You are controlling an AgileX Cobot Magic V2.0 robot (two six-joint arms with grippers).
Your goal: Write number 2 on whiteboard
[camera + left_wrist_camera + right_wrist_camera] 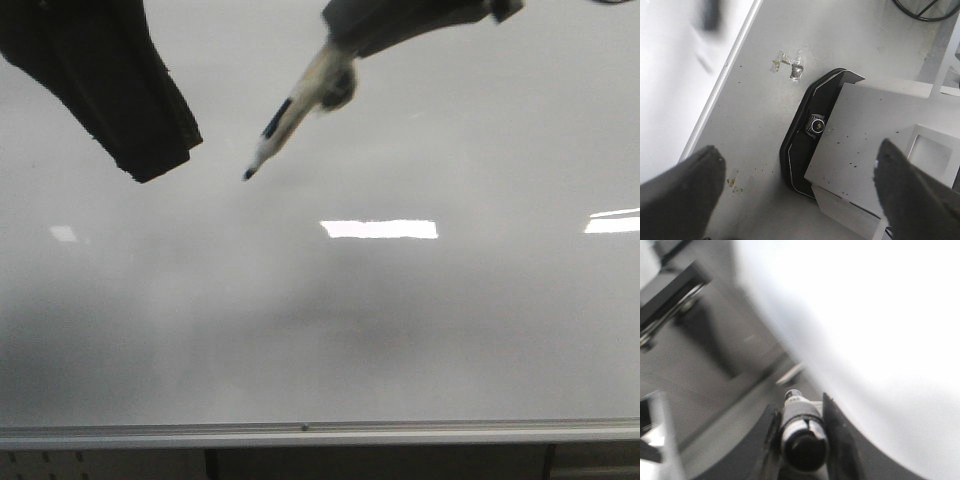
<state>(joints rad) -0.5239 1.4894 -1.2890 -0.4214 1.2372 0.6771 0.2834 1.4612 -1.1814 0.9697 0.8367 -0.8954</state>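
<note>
The front view is filled almost edge to edge by the whiteboard (400, 330), glossy and grey-white, with bright light reflections caught across its middle and a silver rail (320, 433) seen along its lower edge. No drawn line can be made out anywhere on the board's surface. At the upper left, the left gripper (150, 150) is seen hanging in front of the board as a dark bulk; in its own wrist view its fingers (680, 195) are spread wide apart with nothing between them, above a grey table top where a black-rimmed base with a small lens (815, 125) is seen. From the upper right, the right gripper (800, 435) is angled in, clamped on a marker (290, 115); the white barrel is pinched between both fingers in the blurred wrist view. The marker's dark tip (249, 174) is pointed down-left at the board's upper part; contact with the board cannot be judged
</note>
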